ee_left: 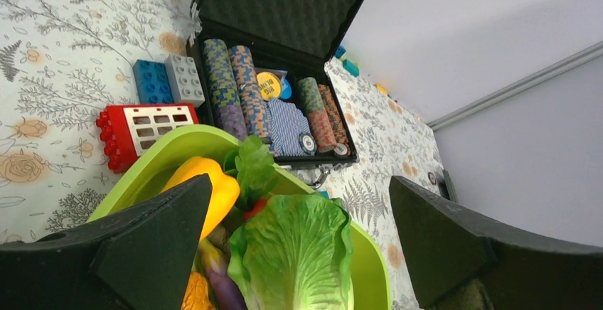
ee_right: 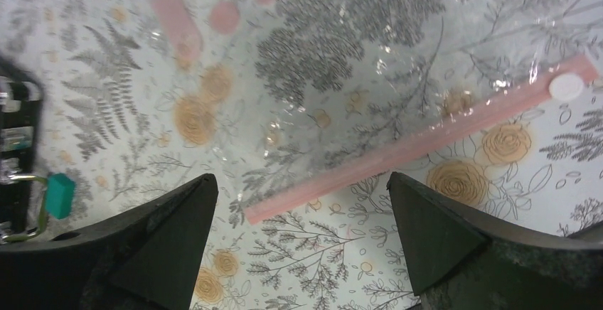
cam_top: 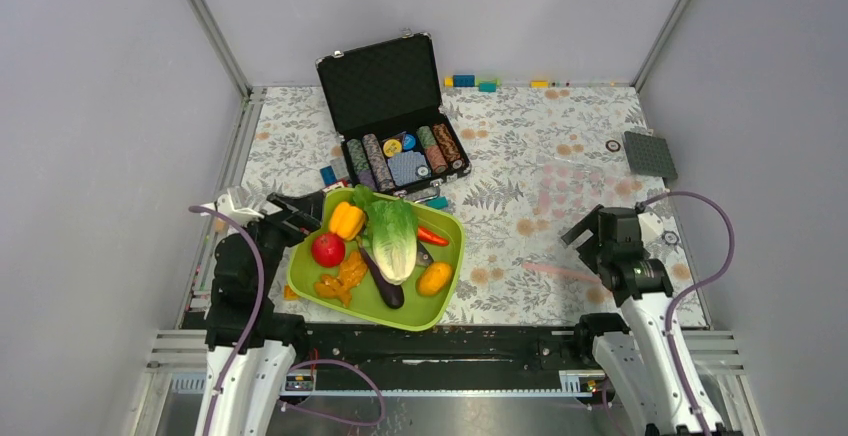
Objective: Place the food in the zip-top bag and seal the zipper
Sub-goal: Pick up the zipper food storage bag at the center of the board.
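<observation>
The food lies in a lime-green tray (cam_top: 414,308): yellow pepper (cam_top: 347,220), red apple (cam_top: 328,250), green lettuce (cam_top: 392,236), purple eggplant (cam_top: 384,284), carrot (cam_top: 432,236) and orange fruit (cam_top: 434,278). My left gripper (cam_top: 298,218) is open at the tray's left rim, left of the pepper (ee_left: 217,185) and lettuce (ee_left: 295,253). The clear zip-top bag (cam_top: 580,201) lies flat on the right, its pink zipper (cam_top: 558,272) toward me. My right gripper (cam_top: 592,244) is open and empty, hovering just short of the zipper (ee_right: 419,143) near its left end. A white slider (ee_right: 567,87) sits at the zipper's right end.
An open black case (cam_top: 400,156) of poker chips stands behind the tray. A red block (ee_left: 142,129) and blue and grey blocks (ee_left: 168,80) lie left of it. A teal block (ee_right: 59,195) lies by the case. A grey plate (cam_top: 650,154) is at far right.
</observation>
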Available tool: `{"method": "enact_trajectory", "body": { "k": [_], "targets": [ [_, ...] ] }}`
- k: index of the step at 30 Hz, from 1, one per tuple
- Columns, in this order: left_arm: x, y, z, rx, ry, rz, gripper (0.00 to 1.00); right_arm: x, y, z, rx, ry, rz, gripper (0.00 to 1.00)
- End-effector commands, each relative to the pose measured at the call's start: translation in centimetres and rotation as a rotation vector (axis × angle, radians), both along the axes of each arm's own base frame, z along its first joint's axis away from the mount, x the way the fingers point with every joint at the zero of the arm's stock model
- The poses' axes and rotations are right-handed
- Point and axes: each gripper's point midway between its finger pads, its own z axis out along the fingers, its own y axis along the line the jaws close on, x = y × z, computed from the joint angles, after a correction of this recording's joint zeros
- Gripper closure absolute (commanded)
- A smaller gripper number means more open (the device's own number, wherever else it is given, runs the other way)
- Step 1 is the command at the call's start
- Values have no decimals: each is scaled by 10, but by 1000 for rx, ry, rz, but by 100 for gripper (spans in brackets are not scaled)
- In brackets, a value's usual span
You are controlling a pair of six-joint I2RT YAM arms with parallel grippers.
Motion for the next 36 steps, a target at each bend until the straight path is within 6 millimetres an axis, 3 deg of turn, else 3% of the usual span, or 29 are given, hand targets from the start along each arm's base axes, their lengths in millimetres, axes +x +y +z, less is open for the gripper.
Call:
{"method": "enact_trajectory", "body": {
  "k": [1,7,13,26,36],
  "targets": [
    [4,-8,0,-14,11,-42,1,-7,-1,-28,45,108,-91,2],
    [8,4,-18,-12,88,33,1,-7,1,-55,54,235,-124,2],
    [10,4,-23,-12,103,37,1,-2,2,-74,71,286,-171,2],
    [12,21,-34,-2,151,136,1,15,-1,-92,56,316,-198,4],
    [11,24,-33,-1,149,151,1,22,-5,-99,40,289,-212,33]
  ]
}}
